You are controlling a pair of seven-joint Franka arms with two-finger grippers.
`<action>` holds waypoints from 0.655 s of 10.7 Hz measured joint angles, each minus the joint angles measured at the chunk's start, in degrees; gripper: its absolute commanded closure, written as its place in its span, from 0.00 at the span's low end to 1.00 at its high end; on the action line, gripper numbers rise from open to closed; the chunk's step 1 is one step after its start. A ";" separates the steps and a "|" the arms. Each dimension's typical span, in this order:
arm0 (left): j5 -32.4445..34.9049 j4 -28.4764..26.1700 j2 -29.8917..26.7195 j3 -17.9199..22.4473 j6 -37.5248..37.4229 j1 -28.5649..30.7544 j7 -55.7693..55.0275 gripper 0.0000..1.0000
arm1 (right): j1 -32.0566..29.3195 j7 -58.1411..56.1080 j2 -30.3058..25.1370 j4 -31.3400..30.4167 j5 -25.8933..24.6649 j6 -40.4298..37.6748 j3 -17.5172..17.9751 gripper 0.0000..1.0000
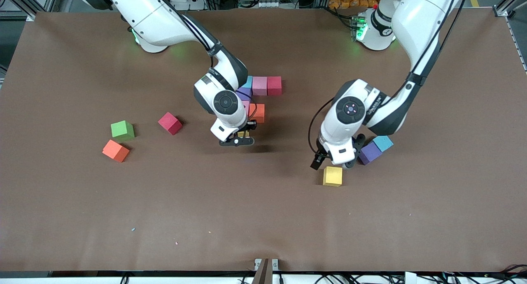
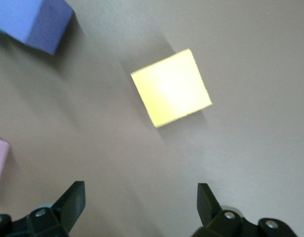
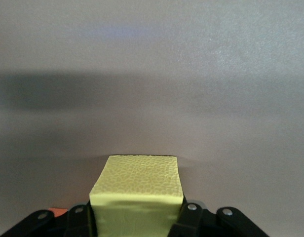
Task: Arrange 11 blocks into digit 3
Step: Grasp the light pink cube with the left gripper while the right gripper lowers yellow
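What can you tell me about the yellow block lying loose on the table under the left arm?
The loose yellow block is a small matte foam cube, resting flat on the brown table, nothing touching it. It sits nearer the front camera than the purple block and light blue block. The left pincer hangs open just above it, not gripping it.

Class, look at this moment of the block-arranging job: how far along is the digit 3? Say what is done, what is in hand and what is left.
Done: a partial figure of pink, red, light blue, purple and orange cubes stands near mid-table, partly hidden by the right arm.
In hand: the right gripper is shut on a yellow block beside it; the left gripper hangs open over another yellow cube.
Left: the loose red cube, orange cube, purple cube and light blue cube.
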 measured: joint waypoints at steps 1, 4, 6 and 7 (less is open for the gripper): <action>0.00 -0.37 -0.11 -0.43 -2.39 1.27 2.76 0.00 | 0.01 0.00 0.00 -0.12 0.00 0.07 0.00 0.69; 0.00 -7.61 -3.83 -5.53 -3.98 8.94 12.48 0.00 | 0.05 0.00 -0.02 -0.21 0.00 0.26 0.00 0.69; 0.00 -15.33 -7.90 -13.66 -4.02 18.34 14.31 0.00 | 0.07 0.00 -0.04 -0.27 -0.02 0.33 0.01 0.69; 0.01 -19.16 -9.50 -17.66 -3.31 22.60 14.51 0.00 | 0.07 0.00 -0.05 -0.31 -0.02 0.34 0.01 0.69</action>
